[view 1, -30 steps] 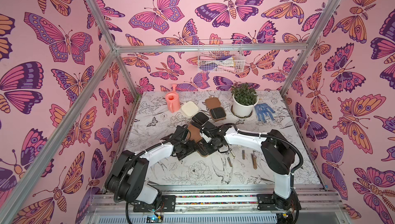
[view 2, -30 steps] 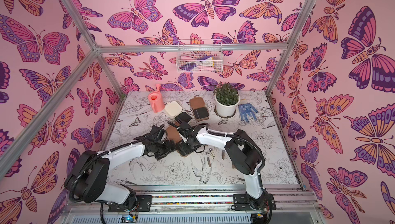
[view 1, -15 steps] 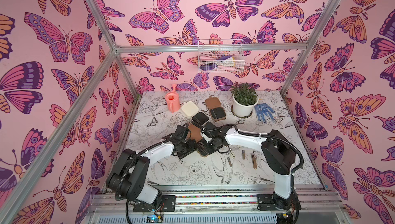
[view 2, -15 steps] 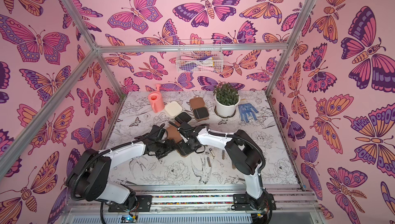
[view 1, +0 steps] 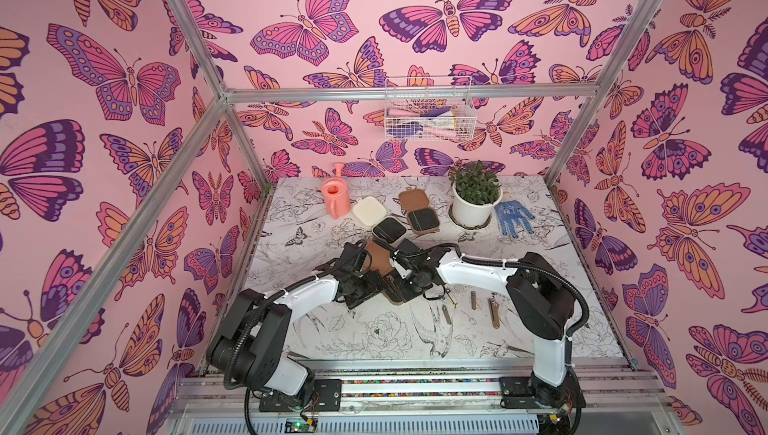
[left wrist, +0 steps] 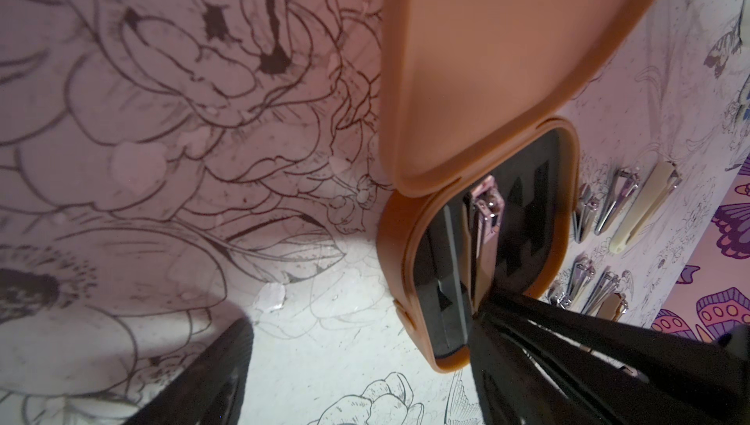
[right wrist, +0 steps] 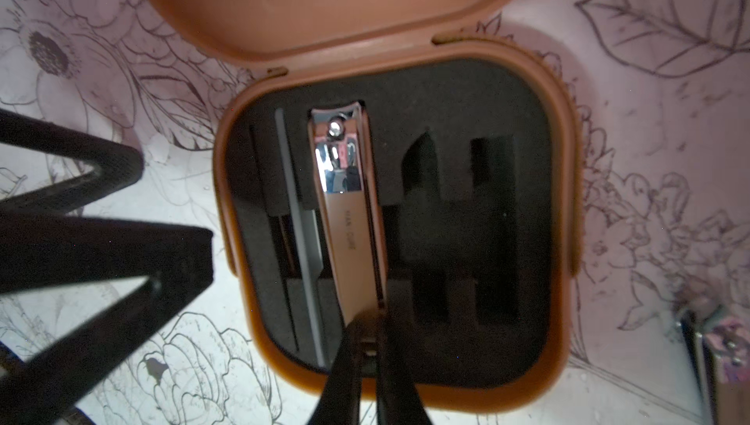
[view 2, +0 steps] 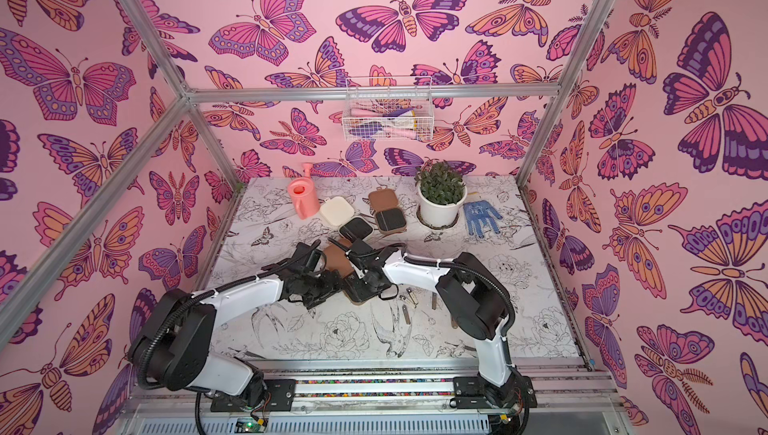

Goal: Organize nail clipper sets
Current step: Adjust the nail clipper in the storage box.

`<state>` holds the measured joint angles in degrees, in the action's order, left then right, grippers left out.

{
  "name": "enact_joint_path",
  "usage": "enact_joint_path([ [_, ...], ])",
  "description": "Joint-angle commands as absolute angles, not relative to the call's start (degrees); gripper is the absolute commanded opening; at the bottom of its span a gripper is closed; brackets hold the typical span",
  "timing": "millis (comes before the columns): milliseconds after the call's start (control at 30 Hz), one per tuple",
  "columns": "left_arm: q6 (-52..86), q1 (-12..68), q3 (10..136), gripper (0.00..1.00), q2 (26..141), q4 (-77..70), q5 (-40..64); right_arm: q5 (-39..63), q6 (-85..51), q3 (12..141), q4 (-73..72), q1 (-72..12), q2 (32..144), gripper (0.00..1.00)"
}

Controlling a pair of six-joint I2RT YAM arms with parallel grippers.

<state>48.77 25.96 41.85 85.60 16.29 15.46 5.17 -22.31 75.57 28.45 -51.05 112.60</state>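
Grip: right pincer (right wrist: 365, 331) clamps nail clipper (right wrist: 345, 183) over tan case (right wrist: 562, 183) | left pincer (view 1: 368, 283) agape | engraving illegible

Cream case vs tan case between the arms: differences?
The cream case is pale, the tan case orange-brown. Cream case lies at the back by the watering can; tan case sits nearer the front. The right end effector pinches a clipper in the tan case; cream case is untouched. Both open, black-lined.

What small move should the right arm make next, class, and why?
Probably lower the nail clipper until it lies flat in the black insert, then open the right end effector. It is shut on the clipper's tail end, and the clipper sits slanted in the open tan case, apparently unseated.
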Motion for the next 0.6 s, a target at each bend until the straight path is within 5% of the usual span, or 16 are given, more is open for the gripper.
enact_joint_path([
  [0,49.0,26.3,38.8,0.85,87.2,19.4,14.8,2.7,-23.1,71.6,31.1,-51.9,118.4,0.11],
  [567,49.0,26.3,38.4,0.85,86.0,19.5,14.7,-1.0,-22.2,81.4,36.9,-51.8,106.5,0.21],
])
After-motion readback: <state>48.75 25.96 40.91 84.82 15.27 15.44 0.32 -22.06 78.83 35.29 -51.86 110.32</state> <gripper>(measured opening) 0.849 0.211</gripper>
